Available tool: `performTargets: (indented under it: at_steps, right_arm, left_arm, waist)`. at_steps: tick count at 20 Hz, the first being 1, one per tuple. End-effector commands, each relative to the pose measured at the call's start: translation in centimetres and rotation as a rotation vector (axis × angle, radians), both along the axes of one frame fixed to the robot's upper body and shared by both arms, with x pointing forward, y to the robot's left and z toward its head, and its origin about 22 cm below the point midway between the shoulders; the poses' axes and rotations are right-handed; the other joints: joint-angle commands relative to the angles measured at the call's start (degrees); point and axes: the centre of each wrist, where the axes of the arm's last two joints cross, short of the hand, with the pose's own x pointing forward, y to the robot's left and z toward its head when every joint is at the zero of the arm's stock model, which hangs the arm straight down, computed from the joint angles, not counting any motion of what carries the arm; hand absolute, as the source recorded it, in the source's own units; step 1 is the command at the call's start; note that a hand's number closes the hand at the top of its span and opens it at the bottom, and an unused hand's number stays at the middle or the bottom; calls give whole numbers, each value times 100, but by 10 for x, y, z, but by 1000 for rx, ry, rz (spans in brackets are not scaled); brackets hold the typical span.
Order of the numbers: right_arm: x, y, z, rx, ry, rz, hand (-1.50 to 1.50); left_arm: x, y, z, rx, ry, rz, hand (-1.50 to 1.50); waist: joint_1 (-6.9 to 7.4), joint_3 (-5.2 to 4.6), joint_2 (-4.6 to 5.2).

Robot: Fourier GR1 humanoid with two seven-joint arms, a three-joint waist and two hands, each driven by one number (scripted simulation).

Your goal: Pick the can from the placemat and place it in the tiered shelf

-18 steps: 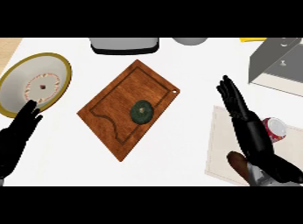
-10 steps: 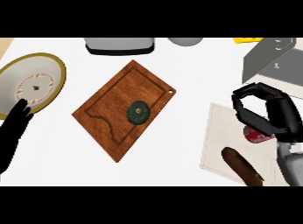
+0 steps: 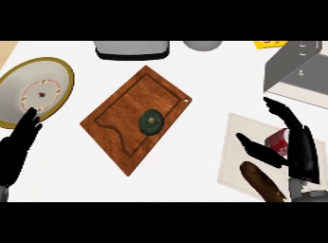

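The right hand (image 3: 296,147) has changed shape. A moment ago its fingers were curled over the can; now they are spread out wide again, thumb on one side and long fingers on the other, with the red can (image 3: 278,141) in the gap between them. The can sits on the pale placemat (image 3: 238,161), so it has not been lifted yet. I think the hand is getting ready to close round the can, and the carry to the shelf has not begun.

The left hand (image 3: 16,144) rests open near the left edge, fingers up, and has hardly moved.

Now the count, from near to far. Close to the robot there are two hands, one placemat, one can, and one brown sausage-shaped thing (image 3: 262,182) lying on the placemat just beside the can. In the middle of the counter (image 3: 209,90) there is one wooden cutting board (image 3: 135,121) with one small dark green round thing (image 3: 150,122) on it. To the left is one plate (image 3: 31,91) with a yellow rim. Far away there is one grey tiered shelf (image 3: 303,71), one dark grey box (image 3: 132,49), one grey round thing (image 3: 202,45), and one small yellow thing (image 3: 269,43) cut off by the edge.
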Motion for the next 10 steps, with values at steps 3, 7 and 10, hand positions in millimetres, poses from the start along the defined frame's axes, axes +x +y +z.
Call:
performTargets:
  at_steps: [3,7,10]
  right_arm:
    - [-13,-7,31,-297,118,-126,-150]
    - [-19,-12,56,-454,282,-194,-150]
    - [-26,-8,66,-572,449,-140,-150]
  left_arm:
    - [5,5,2,12,4,12,0]
    - [-7,6,-2,0,12,-12,0]
    - [-14,4,-16,8,3,6,0]
  waist:
    - [-70,-28,-32]
    - [-4,-21,-36]
    - [29,-17,-19]
